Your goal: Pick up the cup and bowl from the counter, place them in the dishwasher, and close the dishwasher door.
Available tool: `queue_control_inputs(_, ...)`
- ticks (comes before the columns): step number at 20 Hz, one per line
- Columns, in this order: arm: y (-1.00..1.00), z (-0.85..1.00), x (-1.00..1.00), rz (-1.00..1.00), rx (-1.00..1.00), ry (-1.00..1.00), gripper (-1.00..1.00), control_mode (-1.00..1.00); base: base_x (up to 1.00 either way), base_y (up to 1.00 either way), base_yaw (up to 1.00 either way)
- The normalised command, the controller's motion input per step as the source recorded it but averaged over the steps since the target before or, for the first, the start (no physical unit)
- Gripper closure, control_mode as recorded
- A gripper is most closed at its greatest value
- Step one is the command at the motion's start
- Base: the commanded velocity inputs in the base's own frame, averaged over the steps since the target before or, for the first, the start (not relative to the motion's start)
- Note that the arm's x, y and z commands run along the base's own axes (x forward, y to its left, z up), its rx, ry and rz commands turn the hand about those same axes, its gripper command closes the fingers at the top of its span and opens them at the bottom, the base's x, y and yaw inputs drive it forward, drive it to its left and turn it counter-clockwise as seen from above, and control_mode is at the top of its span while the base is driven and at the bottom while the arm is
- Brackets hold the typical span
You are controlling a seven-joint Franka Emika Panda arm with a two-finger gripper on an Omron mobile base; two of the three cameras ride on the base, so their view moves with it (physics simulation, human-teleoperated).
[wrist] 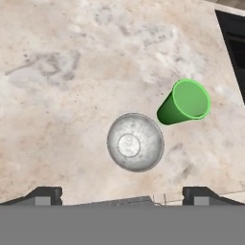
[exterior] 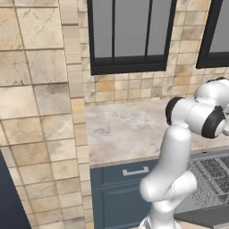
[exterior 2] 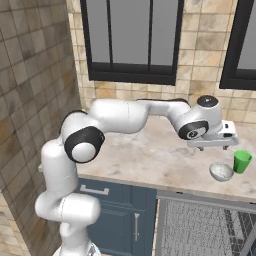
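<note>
On marbled counter (wrist: 57, 72) — round metallic bowl (wrist: 135, 142), green tapered cup (wrist: 185, 102).

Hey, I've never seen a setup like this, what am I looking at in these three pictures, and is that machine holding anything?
It is a rendered kitchen with a white robot arm. Two pictures come from cameras behind the arm, one on each side. The third looks down from the arm's hand. On the stone counter stand a silver bowl and a green cup, close together but apart. The gripper hangs open above them and holds nothing. Below the counter, the dishwasher shows its wire rack.
</note>
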Motion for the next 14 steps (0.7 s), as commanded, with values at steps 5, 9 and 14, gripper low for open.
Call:
queue_control_inputs(5,-0.24,-0.10,0.18,0.00,0.00,0.00,-1.00,-1.00,0.00,0.00,0.00)
queue_control_inputs(9,-0.25,-0.08,0.19,0.00,0.00,0.00,-1.00,-1.00,0.00,0.00,0.00)
queue_control_inputs(14,-0.22,-0.07,0.18,-0.01,0.00,0.00,-1.00,-1.00,0.00,0.00,0.00)
